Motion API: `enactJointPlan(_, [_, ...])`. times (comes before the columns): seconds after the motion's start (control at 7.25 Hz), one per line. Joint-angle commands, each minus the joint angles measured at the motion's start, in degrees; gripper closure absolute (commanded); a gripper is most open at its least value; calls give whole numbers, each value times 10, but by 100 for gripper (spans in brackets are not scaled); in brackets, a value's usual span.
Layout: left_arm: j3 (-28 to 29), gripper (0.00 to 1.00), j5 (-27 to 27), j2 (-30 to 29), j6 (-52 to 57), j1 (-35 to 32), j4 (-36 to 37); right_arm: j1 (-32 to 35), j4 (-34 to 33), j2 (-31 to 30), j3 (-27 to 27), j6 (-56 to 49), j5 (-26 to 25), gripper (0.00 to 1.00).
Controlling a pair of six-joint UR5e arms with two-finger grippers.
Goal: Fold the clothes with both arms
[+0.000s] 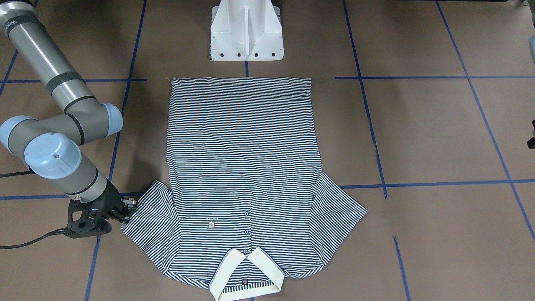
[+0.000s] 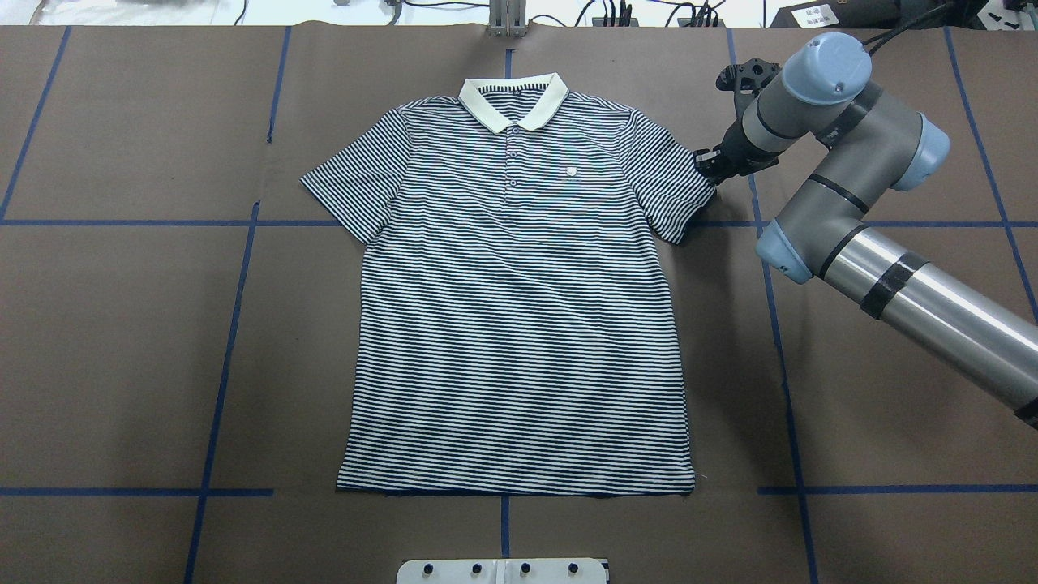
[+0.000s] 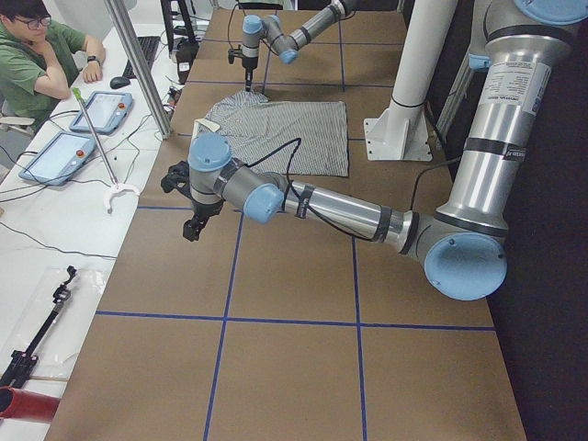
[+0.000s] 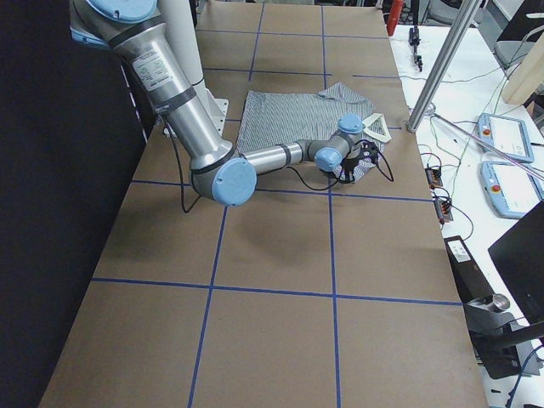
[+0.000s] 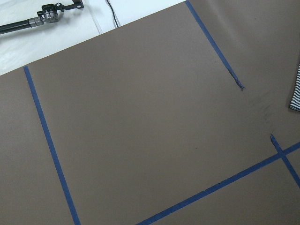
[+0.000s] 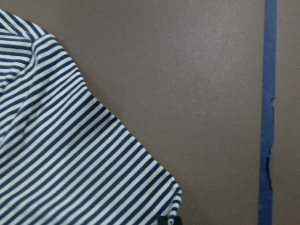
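Observation:
The striped polo shirt (image 2: 519,308) lies flat and face up on the brown table, its cream collar (image 2: 512,100) on the side far from the robot's base. My right gripper (image 2: 704,165) is down at the outer hem of one sleeve (image 1: 146,219), at table height, with its fingertips (image 1: 130,204) touching the sleeve's edge. The right wrist view shows that sleeve corner (image 6: 93,154) against a dark fingertip at the bottom edge, and I cannot tell whether the jaws are closed. My left gripper (image 3: 193,223) hangs over bare table well away from the shirt, its jaws wide open.
The white pedestal base (image 1: 246,31) stands just beyond the shirt's bottom hem. Blue tape lines (image 2: 227,341) cross the brown table. A person (image 3: 41,55) sits at a side bench with tablets (image 3: 64,152) and cables, outside the table.

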Motion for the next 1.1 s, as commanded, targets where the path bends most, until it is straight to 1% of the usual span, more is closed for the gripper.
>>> enactJointPlan(0.0, [0, 0, 0, 0, 0, 1, 0, 3, 1, 1, 27, 5, 10, 100])
enactJointPlan(0.28, [1, 0, 0, 0, 0, 1, 0, -6, 5, 0, 85, 6, 42, 100])
enactJointPlan(0.41, [1, 0, 0, 0, 0, 1, 0, -38, 12, 3, 110, 12, 37, 100])
enactJointPlan(0.55, [4, 0, 0, 0, 2, 1, 0, -62, 9, 30, 108, 23, 24, 100])
enactJointPlan(0.69, [6, 0, 0, 0, 5, 1, 0, -80, 5, 82, 65, 23, -27, 100])
enactJointPlan(0.83, [7, 0, 0, 0, 4, 1, 0, -84, 6, 150, -20, 23, -43, 100])
enactJointPlan(0.97, [7, 0, 0, 0, 3, 1, 0, -82, 8, 170, -56, 22, -58, 100])
